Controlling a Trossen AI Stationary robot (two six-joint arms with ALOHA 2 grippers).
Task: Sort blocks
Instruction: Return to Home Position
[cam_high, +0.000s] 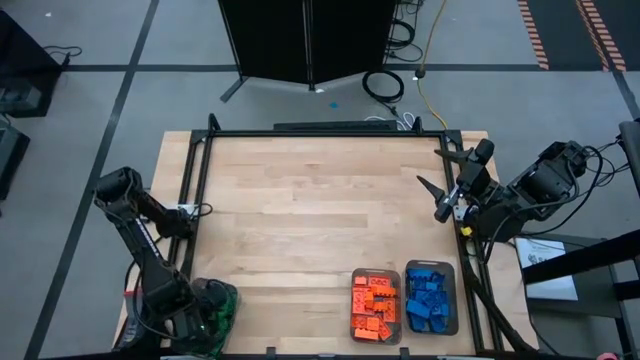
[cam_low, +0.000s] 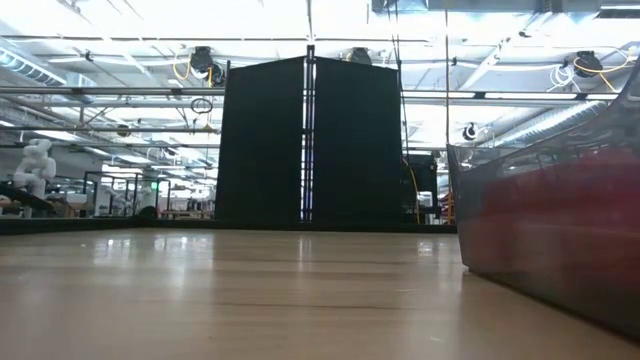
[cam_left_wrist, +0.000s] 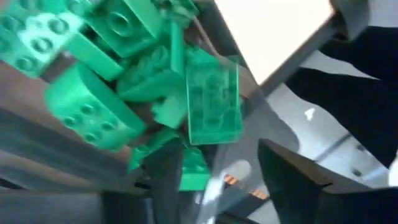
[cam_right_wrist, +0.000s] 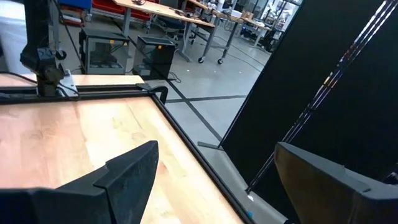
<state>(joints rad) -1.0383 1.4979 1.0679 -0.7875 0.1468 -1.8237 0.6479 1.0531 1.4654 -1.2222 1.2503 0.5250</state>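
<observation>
1. green blocks (cam_left_wrist: 93, 112) lie jumbled, long axes every way, beside the left arm's base; orange blocks (cam_high: 375, 305) and blue blocks (cam_high: 430, 298) fill adjacent trays (cam_high: 408, 266).
2. left gripper (cam_left_wrist: 214, 158) tips down over the green, fingers spread, empty.
3. right gripper (cam_high: 440, 180), spread, hovers by the right edge.

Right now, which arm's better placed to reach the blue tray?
Right. The right fingers hang open, empty, at the table's right edge near the blue tray; the left fingers are over the green blocks.

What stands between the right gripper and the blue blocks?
Nothing visible. In the high view only bare table lies between the open right gripper and the blue blocks; the orange blocks sit off to the side.
</observation>
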